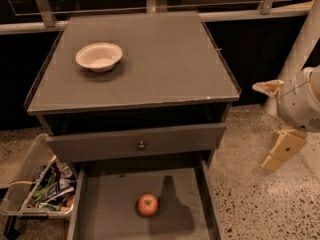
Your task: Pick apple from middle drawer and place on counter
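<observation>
Low at centre, the apple (148,204) sits on the flat grey floor of the middle drawer (107,209), which is pulled out. It lies roughly midway between the low side walls and touches neither. Skin red with a yellowish patch, shape round, dark shadow to its right.

Writing: printed packets (49,190) fill a clear plastic bin (20,181) left of the drawer, on the floor. The print is too small to read.

Edges and room: bare drawer floor surrounds the apple on all sides. Above it is a closed drawer front (100,143) with a small round metal knob (141,145). The counter (165,59) overhangs that front slightly. It is smooth, square and grey-brown, with a thin pale edge showing small chips near the right front corner. A shallow white bowl (99,57) stands upright on the counter's left rear part, well apart from every edge.

Gripper (281,151): cream-coloured and blocky, hanging below the white rounded arm housing (302,104). It is right of the cabinet over speckled terrazzo floor (250,209), well apart from drawer and apple, and holds nothing visible. It is wide open.
</observation>
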Controlling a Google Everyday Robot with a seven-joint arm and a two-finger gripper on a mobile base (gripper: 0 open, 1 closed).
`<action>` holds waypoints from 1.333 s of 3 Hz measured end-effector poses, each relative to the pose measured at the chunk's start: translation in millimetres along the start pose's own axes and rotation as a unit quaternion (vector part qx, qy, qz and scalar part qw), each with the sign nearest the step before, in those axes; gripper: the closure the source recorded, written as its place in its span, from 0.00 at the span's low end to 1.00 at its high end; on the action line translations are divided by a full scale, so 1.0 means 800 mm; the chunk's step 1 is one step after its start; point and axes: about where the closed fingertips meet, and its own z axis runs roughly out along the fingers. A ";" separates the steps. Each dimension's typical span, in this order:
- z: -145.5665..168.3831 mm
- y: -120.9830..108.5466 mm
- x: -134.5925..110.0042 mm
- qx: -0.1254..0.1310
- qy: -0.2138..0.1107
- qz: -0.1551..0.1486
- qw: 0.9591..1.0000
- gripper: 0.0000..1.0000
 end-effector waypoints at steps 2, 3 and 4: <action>0.028 0.021 -0.001 -0.019 -0.042 0.004 0.999 0.00; 0.029 0.025 -0.004 -0.017 -0.050 0.002 0.999 0.00; 0.074 0.048 -0.015 -0.040 -0.092 0.006 0.995 0.00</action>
